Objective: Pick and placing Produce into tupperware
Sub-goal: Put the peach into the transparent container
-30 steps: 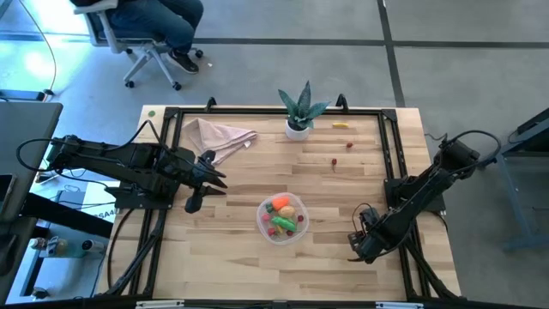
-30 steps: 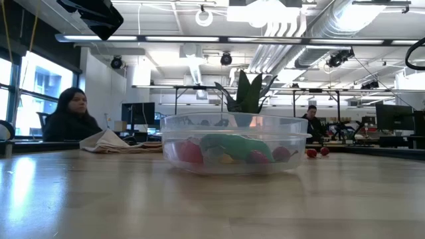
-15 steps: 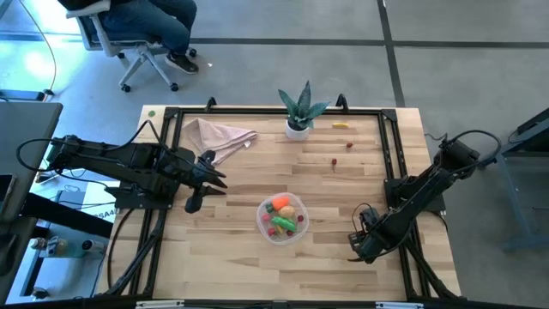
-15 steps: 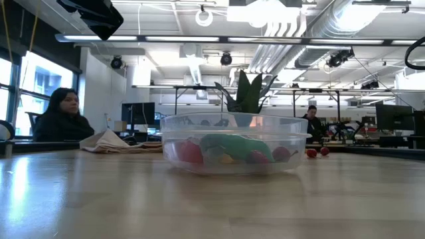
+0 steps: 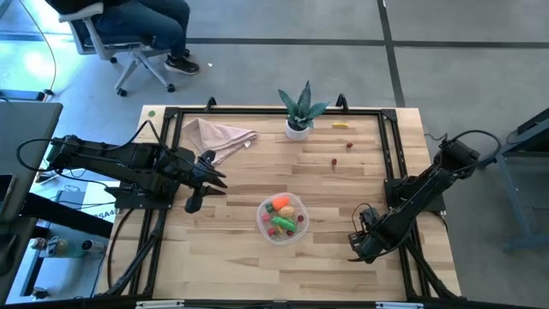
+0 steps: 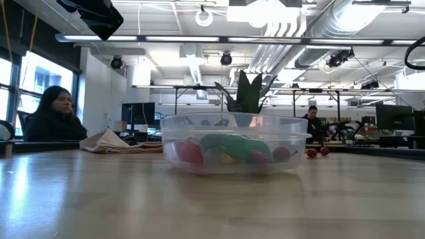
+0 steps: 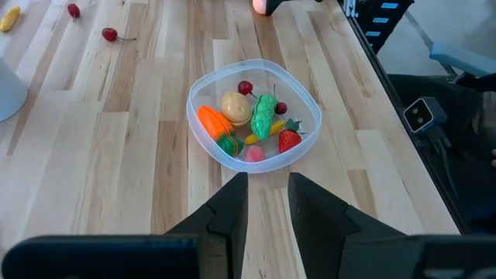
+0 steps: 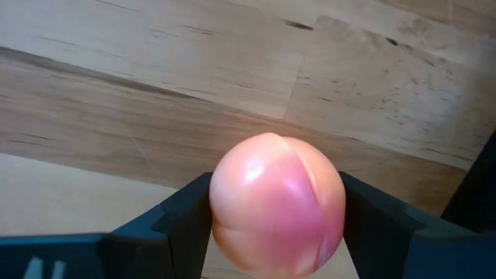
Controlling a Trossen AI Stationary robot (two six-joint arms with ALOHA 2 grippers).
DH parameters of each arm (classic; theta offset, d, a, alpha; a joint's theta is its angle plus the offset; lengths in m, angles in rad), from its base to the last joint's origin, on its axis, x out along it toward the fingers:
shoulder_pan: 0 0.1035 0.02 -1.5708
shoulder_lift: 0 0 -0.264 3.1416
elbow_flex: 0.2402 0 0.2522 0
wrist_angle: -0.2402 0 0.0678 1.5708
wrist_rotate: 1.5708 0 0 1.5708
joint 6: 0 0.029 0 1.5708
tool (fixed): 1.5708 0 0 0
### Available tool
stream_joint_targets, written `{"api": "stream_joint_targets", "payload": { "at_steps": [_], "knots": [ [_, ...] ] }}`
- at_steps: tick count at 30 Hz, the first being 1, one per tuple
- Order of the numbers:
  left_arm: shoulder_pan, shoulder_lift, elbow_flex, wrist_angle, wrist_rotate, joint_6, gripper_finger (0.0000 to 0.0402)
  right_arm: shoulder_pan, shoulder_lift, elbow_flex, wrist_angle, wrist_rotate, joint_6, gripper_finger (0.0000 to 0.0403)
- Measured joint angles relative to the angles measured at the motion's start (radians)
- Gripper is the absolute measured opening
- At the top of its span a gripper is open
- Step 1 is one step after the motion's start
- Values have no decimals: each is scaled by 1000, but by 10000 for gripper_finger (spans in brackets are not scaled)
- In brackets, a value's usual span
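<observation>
Pink peach [image 8: 277,203]; clear tub [image 7: 254,114] holding orange carrot [image 7: 211,122], green cucumber [image 7: 263,115]; pale striped wood table [image 5: 343,189]

Wood table [image 5: 240,257] carries: tupperware [image 5: 282,218], napkin [image 5: 219,136], potted plant [image 5: 299,110], banana [image 5: 340,125], two red pieces [image 5: 341,153].

From above I get even, bright light; the bench [image 5: 343,206] casts only soft, short shadows. At bench level the ceiling strip lights [image 6: 279,28] flare white, daylight comes through the window [image 6: 40,86], and the near wood goes blurry with a pale sheen. Up close, the peach [image 8: 277,203] carries a soft highlight, its near surface slightly out of focus.
</observation>
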Motion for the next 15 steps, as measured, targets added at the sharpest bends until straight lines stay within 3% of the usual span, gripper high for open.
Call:
{"api": "stream_joint_targets", "payload": {
  "at_steps": [15],
  "knots": [
    [0, 0, 0, 0, 0, 0, 83, -3, 0, 0, 0, -1, -18, 226]
  ]
}}
